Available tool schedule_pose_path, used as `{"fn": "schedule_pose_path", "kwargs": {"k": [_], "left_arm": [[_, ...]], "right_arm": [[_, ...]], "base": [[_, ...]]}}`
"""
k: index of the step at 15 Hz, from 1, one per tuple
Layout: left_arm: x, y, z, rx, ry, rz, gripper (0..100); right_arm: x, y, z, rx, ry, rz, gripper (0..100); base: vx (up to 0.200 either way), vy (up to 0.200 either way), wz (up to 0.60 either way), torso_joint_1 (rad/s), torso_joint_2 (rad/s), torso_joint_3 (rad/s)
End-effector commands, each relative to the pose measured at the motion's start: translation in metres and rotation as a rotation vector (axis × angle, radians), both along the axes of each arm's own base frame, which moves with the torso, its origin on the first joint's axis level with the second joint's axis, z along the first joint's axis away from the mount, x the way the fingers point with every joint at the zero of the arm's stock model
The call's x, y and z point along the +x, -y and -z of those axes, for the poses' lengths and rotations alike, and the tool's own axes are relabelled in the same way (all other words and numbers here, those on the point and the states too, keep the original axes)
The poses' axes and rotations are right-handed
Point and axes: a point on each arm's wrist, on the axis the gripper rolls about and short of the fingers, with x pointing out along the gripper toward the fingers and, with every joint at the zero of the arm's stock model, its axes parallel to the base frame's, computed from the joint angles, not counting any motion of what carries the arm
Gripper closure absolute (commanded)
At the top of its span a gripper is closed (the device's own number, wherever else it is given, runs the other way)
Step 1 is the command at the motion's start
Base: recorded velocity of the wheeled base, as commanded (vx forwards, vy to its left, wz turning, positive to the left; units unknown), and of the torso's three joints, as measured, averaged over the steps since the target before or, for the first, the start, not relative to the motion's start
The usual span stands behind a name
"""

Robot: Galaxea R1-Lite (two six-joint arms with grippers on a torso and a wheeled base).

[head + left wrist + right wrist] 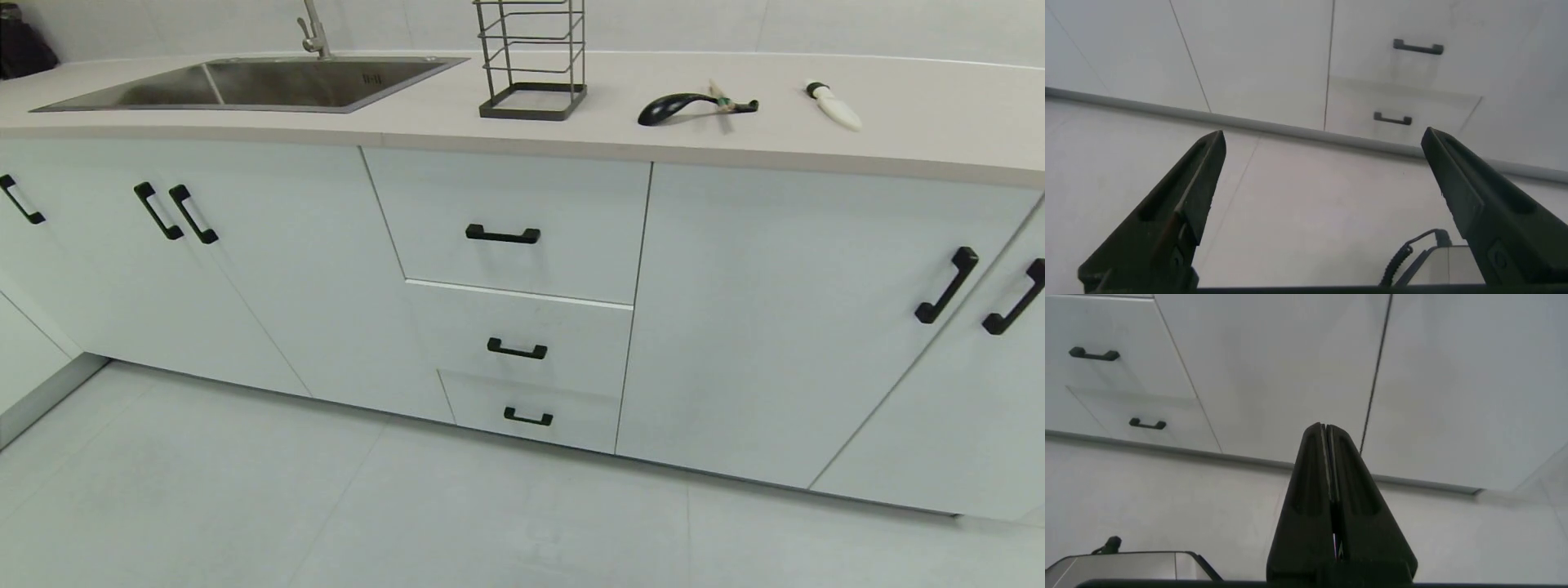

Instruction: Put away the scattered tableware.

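On the pale stone tabletop (pixel 898 143), a black curved spoon (pixel 673 107) lies at 3 o'clock of the dark wire rack (pixel 532 65). A white knife-shaped utensil (pixel 834 106) lies at 3 o'clock of the spoon. The left gripper (pixel 1323 135) hangs over the floor, fingers wide apart. The right gripper (pixel 1327 434) has its fingers pressed together, empty.

Pale counter (pixel 898 139) across the far side. Steel sink (pixel 326 82) inset at left, faucet (pixel 313 28) behind it. Light wall (pixel 816 24) above, faint panel joints. White cabinet fronts below: 3 stacked drawers (pixel 522 196) at centre, 1 black bar handle each. Doors (pixel 775 327) on either side with long black handles, paired at left and at right. Floor (pixel 326 506) of large pale grey tiles, thin joints. Soft, even light, no hard shadows.
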Motion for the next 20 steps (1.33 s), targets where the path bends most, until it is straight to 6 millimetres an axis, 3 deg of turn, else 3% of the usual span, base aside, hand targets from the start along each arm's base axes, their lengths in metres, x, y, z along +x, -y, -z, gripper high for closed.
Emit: {"fn": "schedule_pose_path", "kwargs": {"k": [1, 5, 8, 17, 20], "left_arm": [[0.0, 0.0, 0.0001, 0.0, -0.001, 0.0, 0], [0.0, 0.0, 0.0001, 0.0, -0.001, 0.0, 0], [0.0, 0.0, 0.0001, 0.0, -0.001, 0.0, 0], [0.0, 0.0, 0.0001, 0.0, -0.001, 0.0, 0], [0.0, 0.0, 0.0001, 0.0, -0.001, 0.0, 0]], "right_arm": [[0.0001, 0.0, 0.0, 0.0, -0.002, -0.001, 100], [0.0001, 0.0, 0.0, -0.003, -0.002, -0.001, 100], [0.0001, 0.0, 0.0, -0.002, -0.002, -0.001, 100], [0.0001, 0.0, 0.0, -0.002, -0.002, -0.001, 100], [0.0001, 0.0, 0.0, -0.002, -0.002, -0.001, 100]], "base": [[0.0, 0.0, 0.0, 0.0, 0.0, 0.0], [0.0, 0.0, 0.0, 0.0, 0.0, 0.0], [0.0, -0.2, 0.0, 0.001, 0.0, 0.002], [0.0, 0.0, 0.0, 0.0, 0.0, 0.0], [0.2, 0.133, 0.0, 0.001, 0.0, 0.009]]}}
